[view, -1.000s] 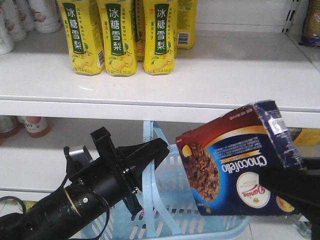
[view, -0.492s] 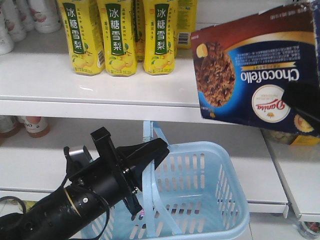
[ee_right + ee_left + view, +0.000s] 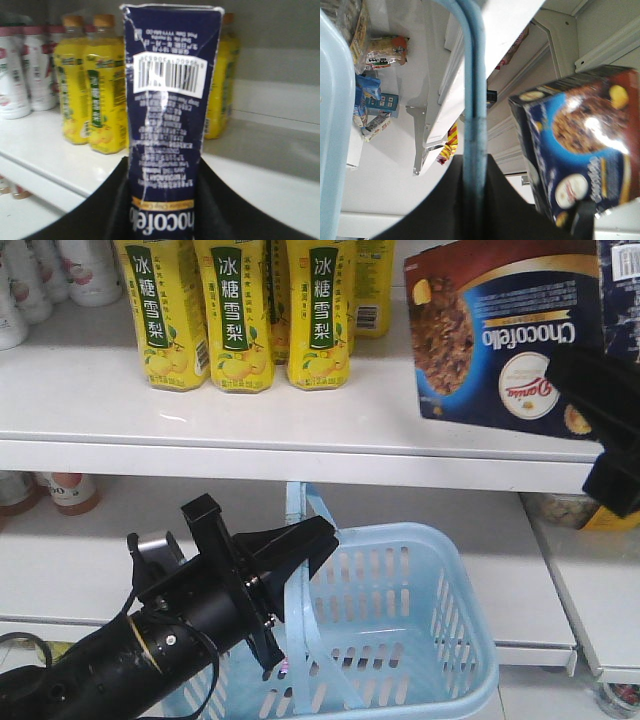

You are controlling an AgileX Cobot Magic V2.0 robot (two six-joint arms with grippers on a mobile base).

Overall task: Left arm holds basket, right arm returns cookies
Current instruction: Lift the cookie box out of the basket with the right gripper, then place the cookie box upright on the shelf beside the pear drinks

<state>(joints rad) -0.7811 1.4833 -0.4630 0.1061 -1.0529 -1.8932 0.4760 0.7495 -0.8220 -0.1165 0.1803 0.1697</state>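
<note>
The basket (image 3: 400, 640) hangs by its handle (image 3: 472, 100), clamped in the left gripper (image 3: 300, 550). The right gripper (image 3: 600, 410) grips the cookies (image 3: 500, 340) over the shelf (image 3: 200, 410), label "Chocofelo" upside down. The right wrist view shows its barcode (image 3: 170, 72), beside yellow cartons (image 3: 95, 85).

Yellow drink cartons (image 3: 240, 315) stand on the white shelf (image 3: 200, 405) beside white bottles (image 3: 25, 280).
</note>
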